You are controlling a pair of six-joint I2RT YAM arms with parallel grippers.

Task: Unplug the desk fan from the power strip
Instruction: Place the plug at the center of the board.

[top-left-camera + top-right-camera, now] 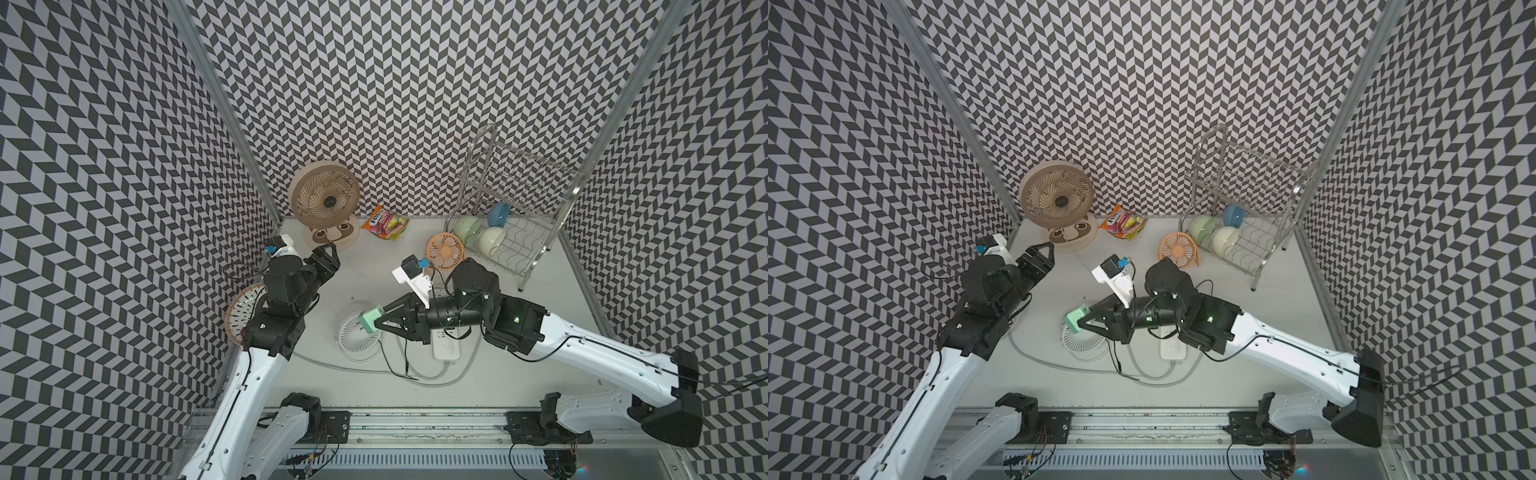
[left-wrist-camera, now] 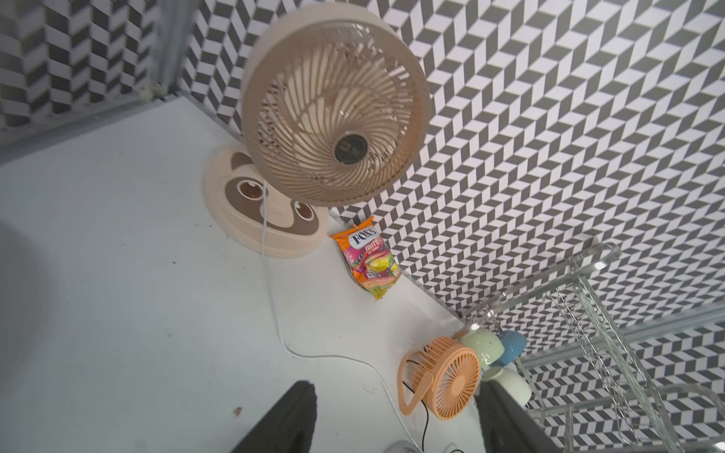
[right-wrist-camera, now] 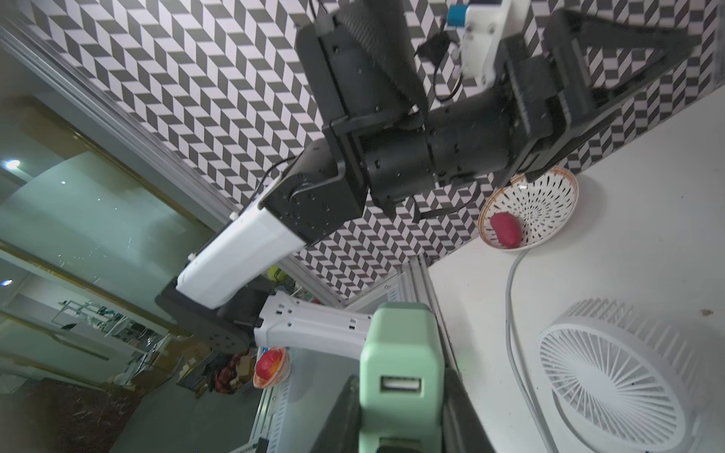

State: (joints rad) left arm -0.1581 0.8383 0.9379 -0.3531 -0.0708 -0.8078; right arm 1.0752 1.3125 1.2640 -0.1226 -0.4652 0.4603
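1. Right wrist view: nearest the lens, the green adapter (image 3: 398,345) sits clamped in your right gripper (image 3: 400,396).
2. In both top views, the power strip (image 1: 446,351) lies flat behind and below that gripper, apart from the adapter.
3. Left wrist view: your left gripper (image 2: 396,415) gapes empty.

My left arm (image 1: 253,374) reaches forward along the left side, wrist bent, and its hand (image 1: 328,254) points toward the back wall. The fingers (image 2: 290,415) are parted, with nothing between them. My right arm (image 1: 590,345) comes in from the right. Its forearm is stretched almost level toward the middle, and its hand (image 1: 381,323) is clamped on a green adapter (image 1: 368,324).
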